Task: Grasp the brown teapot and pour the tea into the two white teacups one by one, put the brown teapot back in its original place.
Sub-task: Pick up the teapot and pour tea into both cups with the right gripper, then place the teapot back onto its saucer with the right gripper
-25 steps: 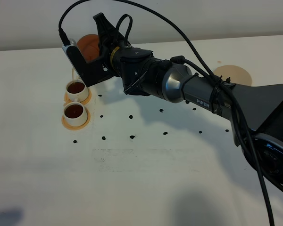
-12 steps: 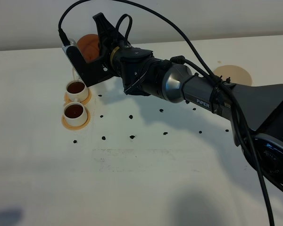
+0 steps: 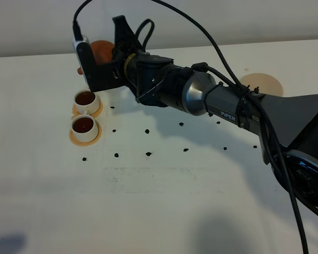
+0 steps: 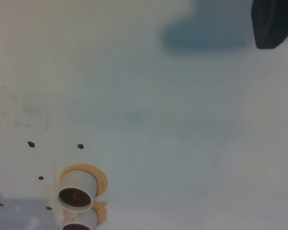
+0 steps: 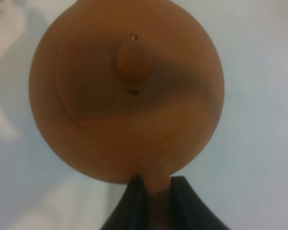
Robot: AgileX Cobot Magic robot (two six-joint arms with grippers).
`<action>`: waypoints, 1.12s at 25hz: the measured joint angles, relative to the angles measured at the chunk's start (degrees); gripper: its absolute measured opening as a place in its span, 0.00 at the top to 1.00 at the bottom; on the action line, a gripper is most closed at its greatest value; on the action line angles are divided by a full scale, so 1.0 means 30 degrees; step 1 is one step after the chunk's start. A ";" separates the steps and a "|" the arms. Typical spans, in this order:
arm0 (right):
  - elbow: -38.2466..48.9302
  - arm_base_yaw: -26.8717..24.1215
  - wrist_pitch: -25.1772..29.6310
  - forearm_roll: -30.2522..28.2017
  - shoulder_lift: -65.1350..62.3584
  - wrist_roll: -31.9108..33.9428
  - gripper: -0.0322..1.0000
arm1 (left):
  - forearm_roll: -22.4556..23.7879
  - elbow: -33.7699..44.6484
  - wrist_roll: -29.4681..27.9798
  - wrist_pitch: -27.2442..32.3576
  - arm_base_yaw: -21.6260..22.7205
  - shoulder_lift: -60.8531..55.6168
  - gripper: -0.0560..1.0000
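Teapot [image 5: 127, 91] now tipping back upright above the far teacup [image 3: 86, 100], handle pinched in right claw [image 5: 156, 191].

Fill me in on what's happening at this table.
The right gripper holds the brown teapot by its handle, jaws shut on it, up in the air behind the two white teacups. Both cups hold dark tea and sit on their orange-tan saucers. The pale tan coaster stands bare at the far right. The left gripper is out of view, not involved.
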 joint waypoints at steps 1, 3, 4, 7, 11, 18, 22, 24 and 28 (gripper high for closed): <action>0.0000 0.0000 0.0100 0.0544 0.0000 0.0106 0.88 | 0.0000 0.0000 0.0000 0.0000 0.0000 0.0000 0.65; 0.0000 0.0000 0.0376 0.1871 0.0000 0.0211 0.88 | 0.0000 0.0000 0.0000 0.0000 0.0000 0.0000 0.65; 0.0000 0.0000 0.0513 0.2515 0.0000 0.0344 0.88 | 0.0000 0.0000 0.0000 0.0000 0.0000 0.0000 0.65; 0.0000 -0.0101 0.0906 0.4439 0.0000 0.0739 0.88 | 0.0000 0.0000 0.0000 0.0000 0.0000 0.0000 0.65; 0.0000 -0.0465 0.1559 0.7718 -0.0149 0.1352 0.88 | 0.0000 0.0000 0.0000 0.0000 0.0000 0.0000 0.65; -0.0008 -0.1878 0.2124 1.5973 -0.1150 0.1440 0.88 | 0.0000 0.0000 0.0000 0.0000 0.0000 0.0000 0.65; -0.0008 -0.2319 0.3114 1.8646 -0.1150 0.1153 0.88 | 0.0000 0.0000 0.0000 0.0000 0.0000 0.0000 0.65; -0.0008 -0.2319 0.3339 1.9341 -0.1150 0.1116 0.88 | 0.0000 0.0000 0.0000 0.0000 0.0000 0.0000 0.65; -0.0008 -0.2319 0.3432 2.0494 -0.0910 0.1055 0.88 | 0.0000 0.0000 0.0000 0.0000 0.0000 0.0000 0.65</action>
